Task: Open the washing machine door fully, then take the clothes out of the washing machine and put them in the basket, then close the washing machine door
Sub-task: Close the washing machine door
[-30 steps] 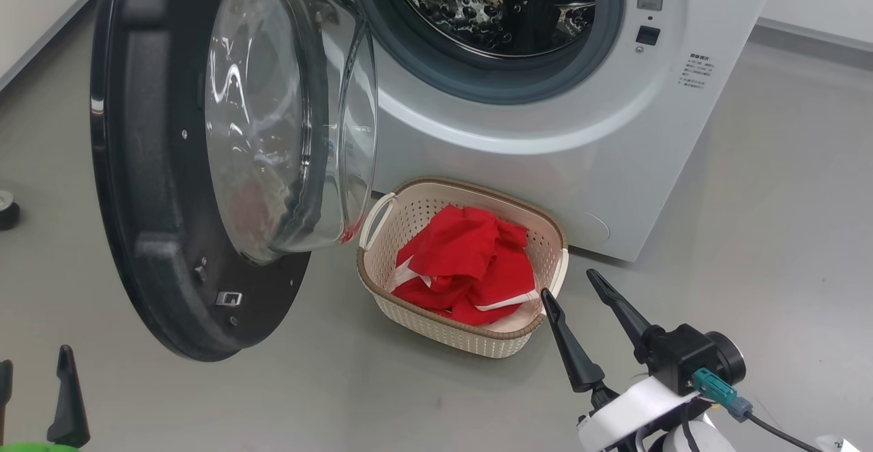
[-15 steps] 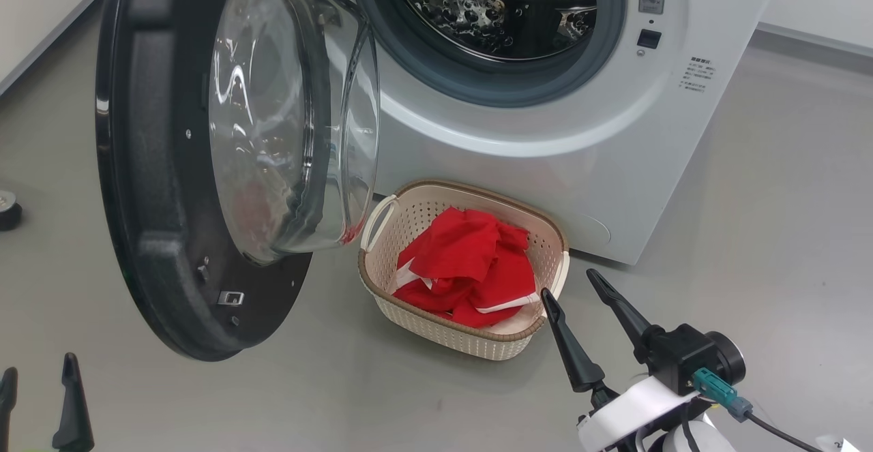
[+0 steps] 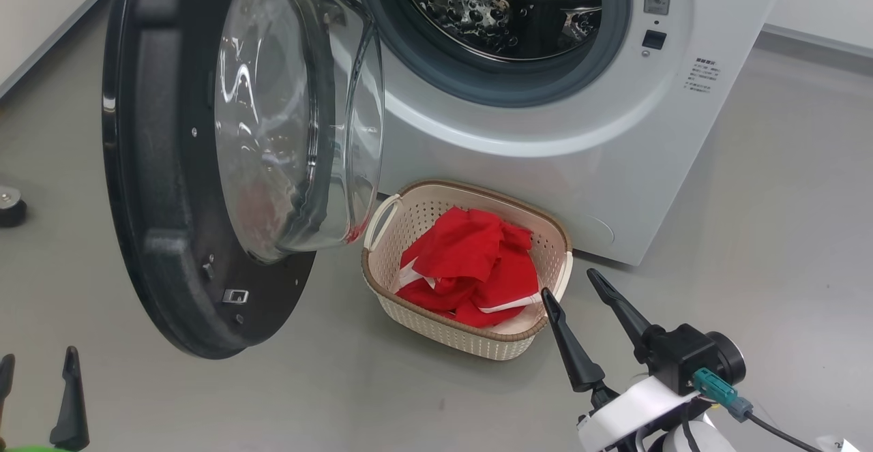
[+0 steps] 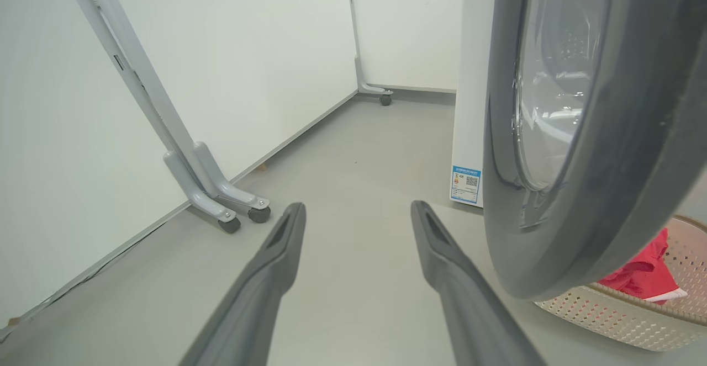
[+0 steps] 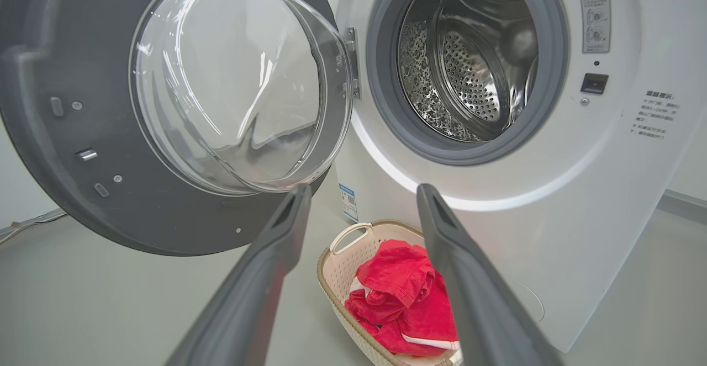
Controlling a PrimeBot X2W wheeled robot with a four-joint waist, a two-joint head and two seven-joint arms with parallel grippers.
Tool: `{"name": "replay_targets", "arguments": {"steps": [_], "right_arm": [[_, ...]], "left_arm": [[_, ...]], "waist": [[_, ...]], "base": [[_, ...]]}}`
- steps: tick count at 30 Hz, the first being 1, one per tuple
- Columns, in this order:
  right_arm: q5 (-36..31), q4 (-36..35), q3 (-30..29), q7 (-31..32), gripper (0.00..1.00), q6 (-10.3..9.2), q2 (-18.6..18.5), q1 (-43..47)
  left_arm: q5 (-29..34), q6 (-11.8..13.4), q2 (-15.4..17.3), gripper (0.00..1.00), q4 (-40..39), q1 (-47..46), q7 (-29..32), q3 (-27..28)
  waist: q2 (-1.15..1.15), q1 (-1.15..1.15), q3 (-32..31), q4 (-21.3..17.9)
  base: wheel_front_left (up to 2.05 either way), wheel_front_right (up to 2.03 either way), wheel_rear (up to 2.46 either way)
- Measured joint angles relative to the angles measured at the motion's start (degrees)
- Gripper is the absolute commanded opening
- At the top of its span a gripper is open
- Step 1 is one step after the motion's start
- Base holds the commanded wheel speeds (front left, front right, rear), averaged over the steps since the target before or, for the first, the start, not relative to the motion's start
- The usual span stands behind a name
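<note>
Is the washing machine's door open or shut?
Open: the door stands wide of the washing machine, its steel drum in plain sight.

Looks like a bare test lab: washing machine (image 3: 532, 159) standing on plain grey floor (image 3: 784, 234), white partition panels (image 4: 248, 51) on castors (image 4: 259, 214) closing it in.

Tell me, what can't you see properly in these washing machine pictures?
- Head view: the top of the drum is cut off by the picture's upper edge.
- Head view: the small print label on the washing machine is too small to read.
- Every view: how many clothes lie in the basket; they are bunched together.
- Left wrist view: most of the basket is hidden behind the washing machine door.
</note>
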Motion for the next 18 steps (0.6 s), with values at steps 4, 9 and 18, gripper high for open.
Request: {"name": "replay_targets", "arguments": {"steps": [4, 9, 18], "right_arm": [[0.0, 0.0, 0.0, 0.0, 1.0, -0.01, 0.0, 0.0], [0.0, -0.1, 0.0, 0.0, 1.0, 0.0, 0.0, 0.0], [0.0, -0.1, 0.0, 0.0, 1.0, 0.0, 0.0, 0.0]], "left_arm": [[0.9, 0.5, 0.0, 1.0, 0.0, -0.1, -0.5, 0.0], [0.9, 0.5, -0.3, 1.0, 0.1, -0.3, -0.5, 0.0], [1.4, 0.5, -0.7, 0.92, -0.2, -1.5, -0.5, 0.7]], "waist": [[0.0, 0.0, 0.1, 0.2], [0.0, 0.0, 0.3, 0.3], [0.0, 0.0, 0.3, 0.3]], "base": [[0.0, 0.0, 0.0], [0.0, 0.0, 0.0], [0.0, 0.0, 0.0]]}}
